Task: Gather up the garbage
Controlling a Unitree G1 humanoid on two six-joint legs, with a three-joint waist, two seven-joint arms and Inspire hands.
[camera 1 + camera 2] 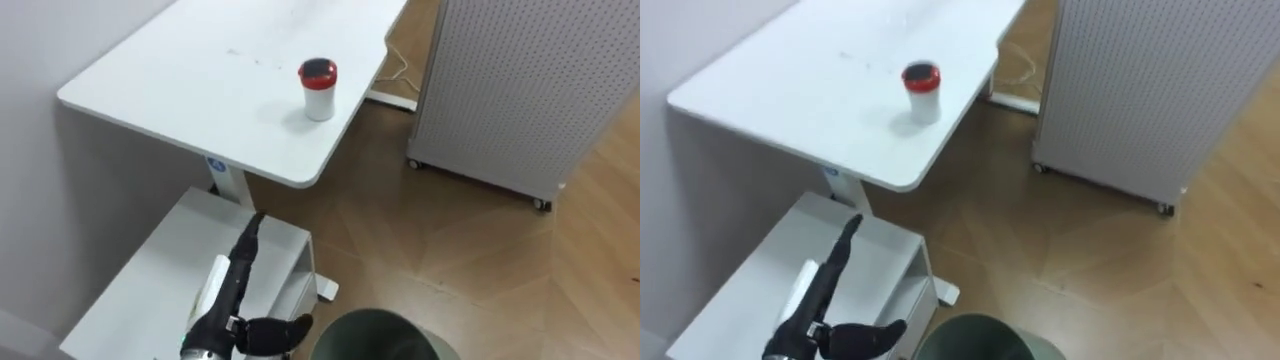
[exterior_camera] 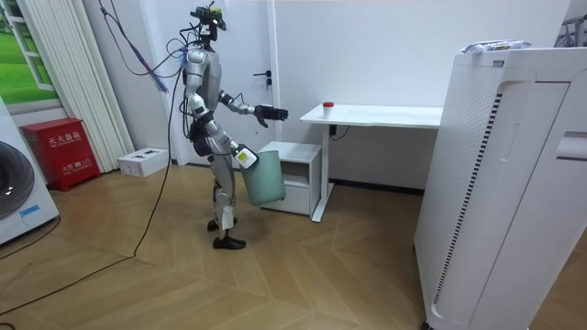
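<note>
Left hand [image 1: 238, 285] open and empty, stretched toward the counter [image 1: 190, 70], the robot faces a red-lidded cup [image 1: 318, 88] near the counter's edge, its green waste bin [image 1: 380, 338] carried short of the counter, apparently to receive it.

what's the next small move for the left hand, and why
Probably extend the left hand forward toward the cup: it is open above the cabinet, short of the desk where the cup stands near the edge.
</note>
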